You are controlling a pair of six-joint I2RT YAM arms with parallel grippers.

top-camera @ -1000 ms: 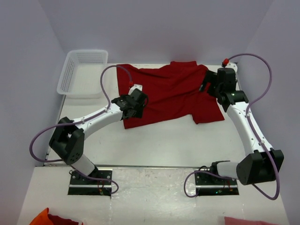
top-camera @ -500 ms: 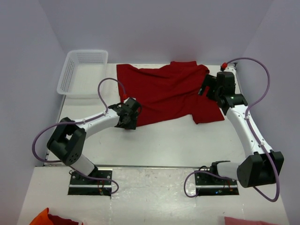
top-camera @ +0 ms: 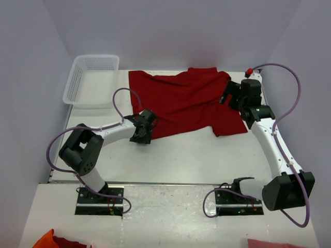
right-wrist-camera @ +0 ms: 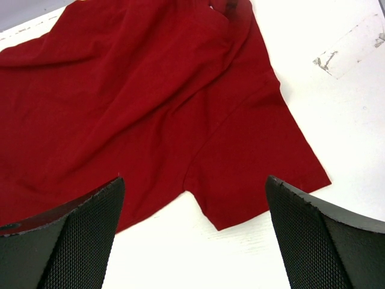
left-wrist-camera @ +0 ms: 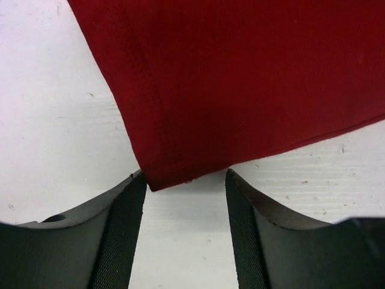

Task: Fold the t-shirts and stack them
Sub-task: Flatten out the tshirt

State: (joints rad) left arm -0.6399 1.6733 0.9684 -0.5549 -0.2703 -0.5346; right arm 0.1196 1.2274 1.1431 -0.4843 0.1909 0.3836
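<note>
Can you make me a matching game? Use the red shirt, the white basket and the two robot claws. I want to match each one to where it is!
Things:
1. t-shirt
2. basket
3. left gripper
4. right gripper

Places:
A. at the far left corner of the table
B. jaws open, right at the shirt's near left corner
C. spread out across the far middle of the table
D. jaws open, above a shirt sleeve on the right side

Pairs: 1-C, 2-A, 3-B, 4-D
</note>
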